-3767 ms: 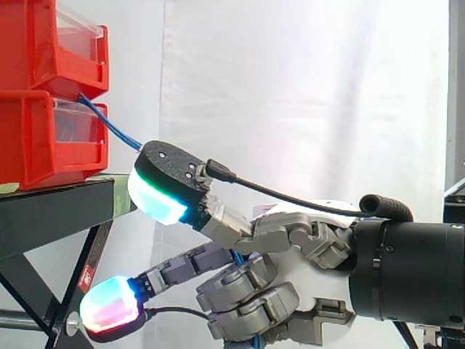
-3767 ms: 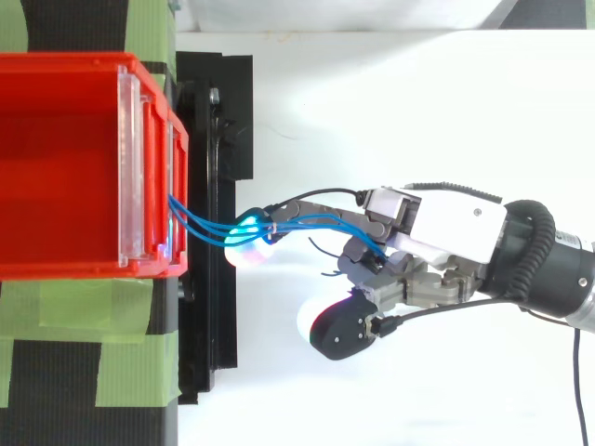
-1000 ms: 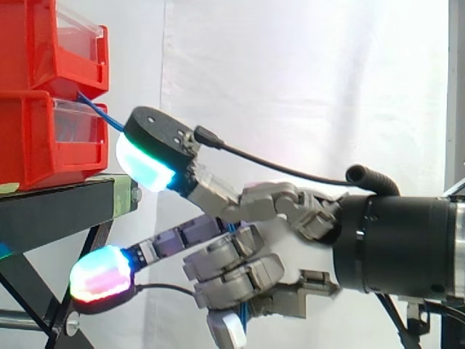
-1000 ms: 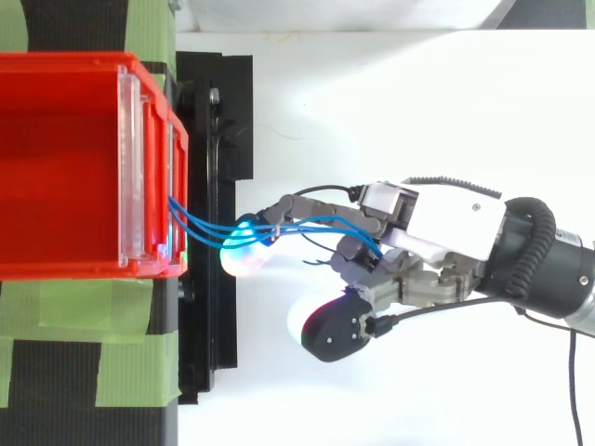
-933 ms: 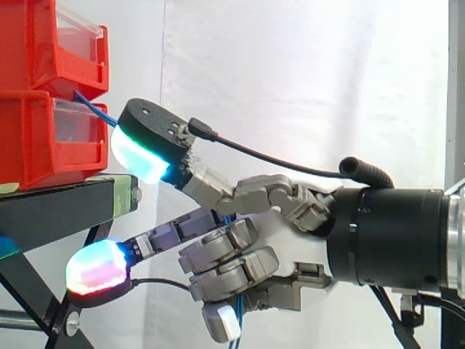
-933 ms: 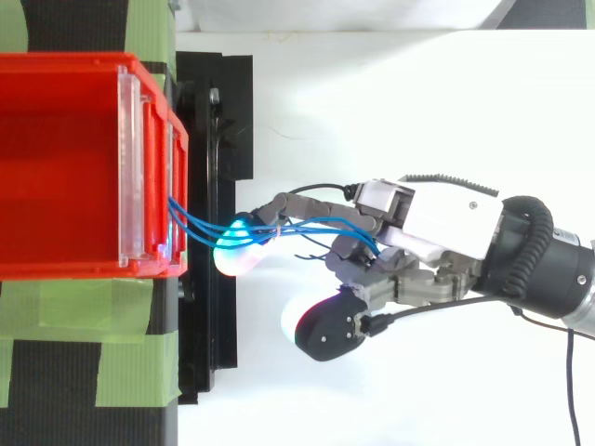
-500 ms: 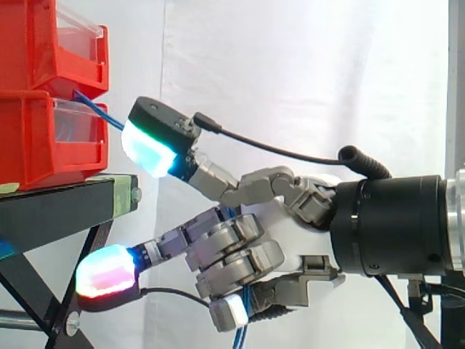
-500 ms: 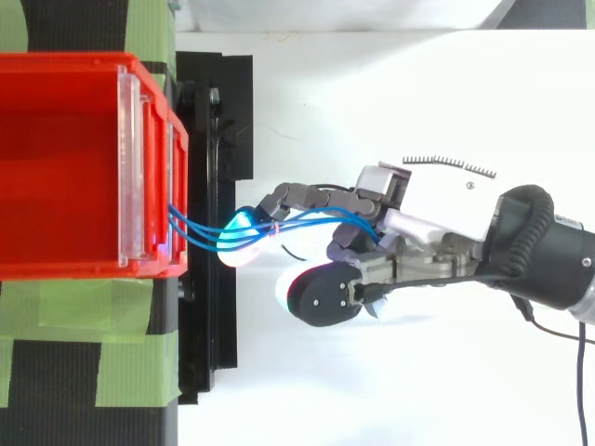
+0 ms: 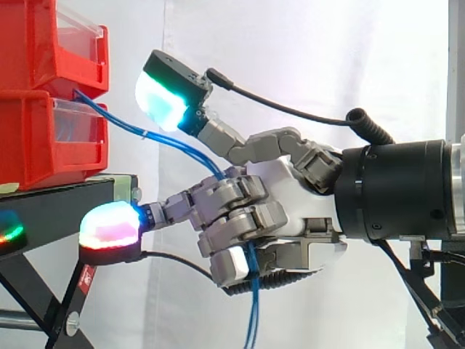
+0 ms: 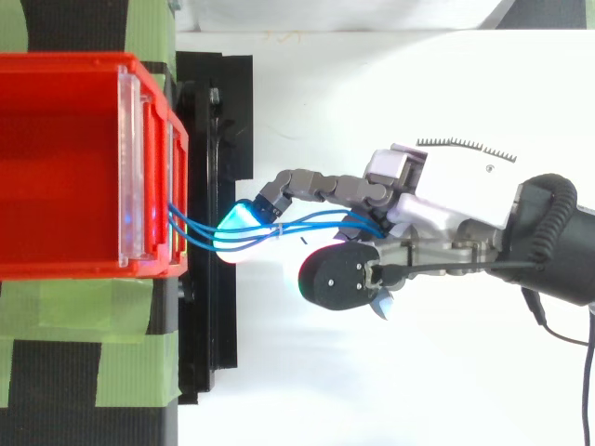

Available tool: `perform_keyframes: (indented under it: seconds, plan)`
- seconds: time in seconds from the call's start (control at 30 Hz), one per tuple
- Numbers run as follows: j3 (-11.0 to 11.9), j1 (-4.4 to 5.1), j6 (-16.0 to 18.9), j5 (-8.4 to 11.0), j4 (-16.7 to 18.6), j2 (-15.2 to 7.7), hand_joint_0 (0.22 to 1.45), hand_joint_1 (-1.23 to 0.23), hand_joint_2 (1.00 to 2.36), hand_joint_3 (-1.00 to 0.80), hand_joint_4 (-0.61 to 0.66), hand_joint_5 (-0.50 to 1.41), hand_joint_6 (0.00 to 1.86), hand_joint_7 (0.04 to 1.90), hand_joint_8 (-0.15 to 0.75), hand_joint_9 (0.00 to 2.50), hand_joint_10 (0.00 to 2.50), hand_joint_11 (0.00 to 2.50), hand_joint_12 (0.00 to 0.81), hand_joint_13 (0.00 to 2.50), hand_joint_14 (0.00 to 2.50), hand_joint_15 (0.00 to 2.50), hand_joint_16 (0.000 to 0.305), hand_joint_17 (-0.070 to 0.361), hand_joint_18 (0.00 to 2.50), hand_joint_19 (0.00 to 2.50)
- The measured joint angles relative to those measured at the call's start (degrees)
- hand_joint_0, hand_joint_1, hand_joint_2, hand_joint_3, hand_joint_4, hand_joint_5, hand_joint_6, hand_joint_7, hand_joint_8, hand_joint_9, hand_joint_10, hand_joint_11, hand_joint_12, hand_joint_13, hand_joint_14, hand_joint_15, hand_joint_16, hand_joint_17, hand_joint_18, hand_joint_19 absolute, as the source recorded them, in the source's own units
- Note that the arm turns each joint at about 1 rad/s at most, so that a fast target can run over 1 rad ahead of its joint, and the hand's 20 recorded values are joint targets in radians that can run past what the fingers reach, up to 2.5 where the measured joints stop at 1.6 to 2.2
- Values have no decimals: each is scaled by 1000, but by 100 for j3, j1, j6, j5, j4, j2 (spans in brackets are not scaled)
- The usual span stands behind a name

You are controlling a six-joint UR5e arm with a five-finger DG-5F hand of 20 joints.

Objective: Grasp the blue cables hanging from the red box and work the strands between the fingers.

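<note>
Two red bins (image 9: pixel 43 87) are stacked on the black stand. Several blue cables (image 9: pixel 174 145) leave the gap between them and slope down to the right into my hand (image 9: pixel 290 196). The middle fingers are curled round the strands, which hang out again below the hand (image 9: pixel 252 313). One straight finger with a green-cyan pad (image 9: pixel 163 98) points up above the cables. Another with a pink pad (image 9: pixel 109 229) reaches toward the stand's edge below them. From above, the cables (image 10: pixel 200 232) run from the bin front (image 10: pixel 172 186) over the cyan pad (image 10: pixel 237 223) into the hand (image 10: pixel 437 228).
The black stand (image 9: pixel 58 203) with green tape (image 10: pixel 93 307) carries the bins at the left. Its slanted legs (image 9: pixel 22 291) lie under the pink-tipped finger. A white curtain hangs behind and the white floor spreads to the right.
The hand has risen and rolled. The green-tipped finger lifted above the cables, the pink-tipped one came up to the stand's edge, and the strands now hang visibly below the curled fingers.
</note>
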Motion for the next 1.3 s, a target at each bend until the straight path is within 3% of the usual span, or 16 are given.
perform_keyframes:
  seconds: [0.27, 0.93, 1.3]
  plan:
    - [0, -12, 295, 56, 6, 115, 692, -532, 1000, -1000, 197, 149, 6, 1212, 499, 1881, 2500, 2500, 704, 2081, 2500, 1737, 286, 215, 2500, 727]
    - [1, -88, 315, 136, 9, 257, 759, -623, 1003, -927, 141, 172, 0, 1335, 499, 1881, 2500, 2500, 704, 2081, 2500, 1737, 286, 215, 2500, 727]
    - [0, -114, 280, 286, -11, 356, 781, -632, 1006, -887, 133, 154, 121, 1308, 499, 1881, 2500, 2500, 704, 2081, 2500, 1737, 286, 215, 2500, 727]
